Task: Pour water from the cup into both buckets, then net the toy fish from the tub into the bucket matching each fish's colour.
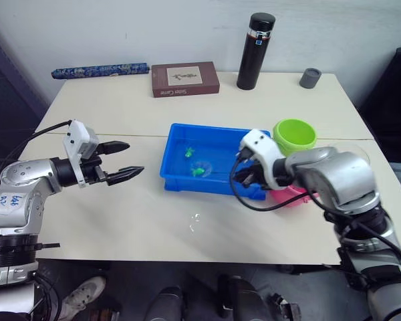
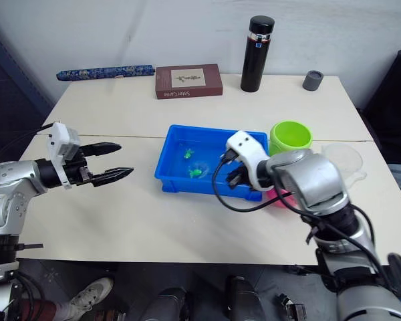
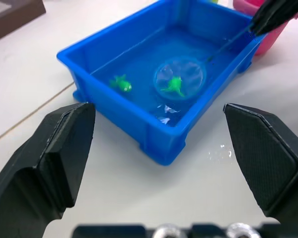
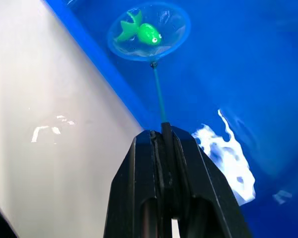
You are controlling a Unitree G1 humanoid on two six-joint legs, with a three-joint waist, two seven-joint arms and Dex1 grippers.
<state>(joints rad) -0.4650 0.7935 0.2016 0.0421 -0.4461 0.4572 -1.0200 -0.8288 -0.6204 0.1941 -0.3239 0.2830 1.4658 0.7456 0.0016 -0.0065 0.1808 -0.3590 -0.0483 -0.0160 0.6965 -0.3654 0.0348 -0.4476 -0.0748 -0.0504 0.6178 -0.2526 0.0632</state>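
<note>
At the left of the head view the left gripper (image 1: 123,160) hovers over bare table, its two black fingers spread wide apart and holding nothing, pointed toward the shallow bright blue rectangular plastic tub (image 1: 176,167) just right of centre. Inside the tub, a tiny green plastic toy fish (image 1: 188,153) floats loose toward the upper left of the water. A second green fish (image 4: 141,30) lies inside the hoop of the small round light-blue mesh net (image 4: 149,32), which sits in the water near the tub's front wall.

From the hoop the thin dark stick handle runs rightward and slightly down the frame to the right gripper (image 1: 244,174), whose fingers are pressed together on the stick's end at the tub's right front corner. So the net's long axis lies across the tub, hoop to the left of the fingers.

The lime green round plastic bucket (image 1: 295,134) stands just right of the tub, above the gripper in the frame; the pink bucket (image 1: 291,196) is largely hidden behind the right arm. The right arm is the nearer one, and carrying the netted fish would seem to mean lifting and swinging right and up-frame.
</note>
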